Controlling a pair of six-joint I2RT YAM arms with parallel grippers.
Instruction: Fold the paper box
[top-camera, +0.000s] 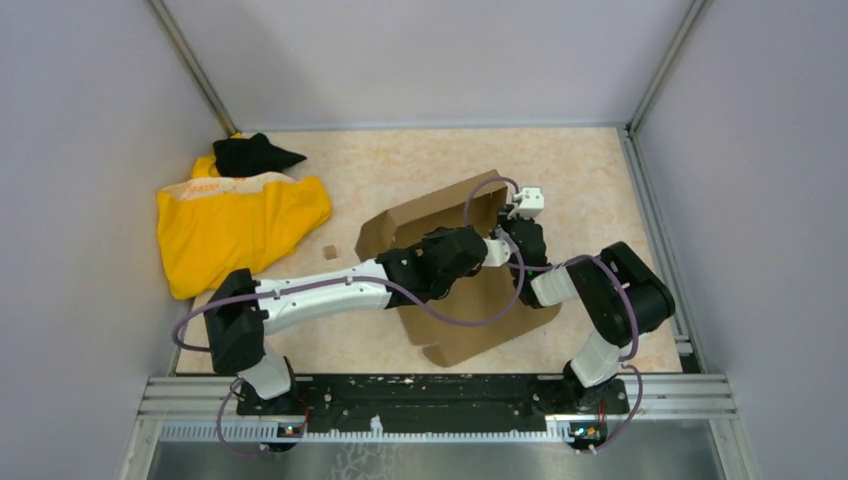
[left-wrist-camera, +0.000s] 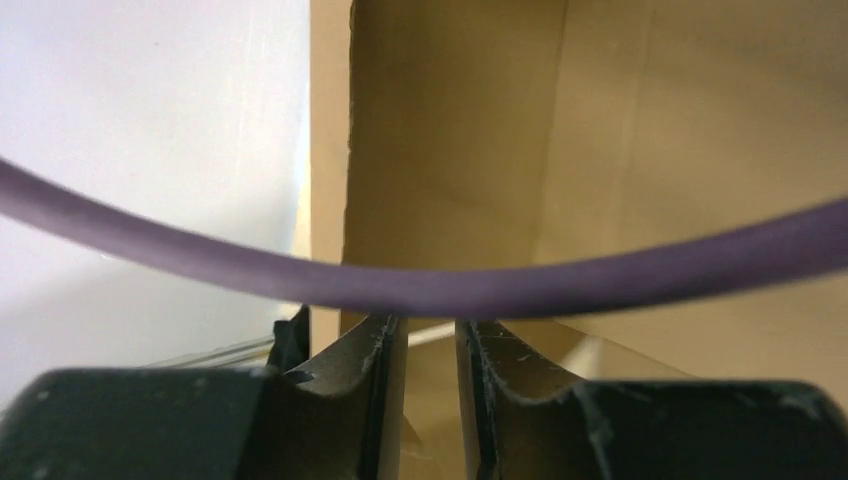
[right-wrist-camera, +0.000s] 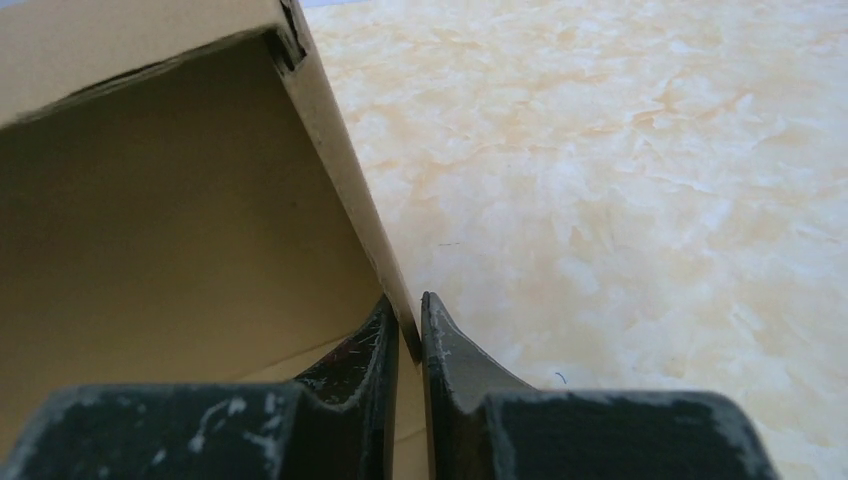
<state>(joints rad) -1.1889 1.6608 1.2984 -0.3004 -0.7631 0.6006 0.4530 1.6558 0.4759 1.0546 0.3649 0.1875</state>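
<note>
near the middle of the bench (top-camera: 420, 165), the paper box (top-camera: 480, 330) sits half-formed, one raised wall pinched in the right hand (right-wrist-camera: 410, 312); the left hand (left-wrist-camera: 430, 335) hangs above the box, fingers (left-wrist-camera: 380, 375) slightly apart. a hard pull could buckle that wall or drag the box.

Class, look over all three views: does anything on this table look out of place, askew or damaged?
A tiny cardboard scrap lies loose between the crumpled yellow cloth and the paper box. The box sits skewed to the table edges, and its top corner looks ragged in the right wrist view.
</note>
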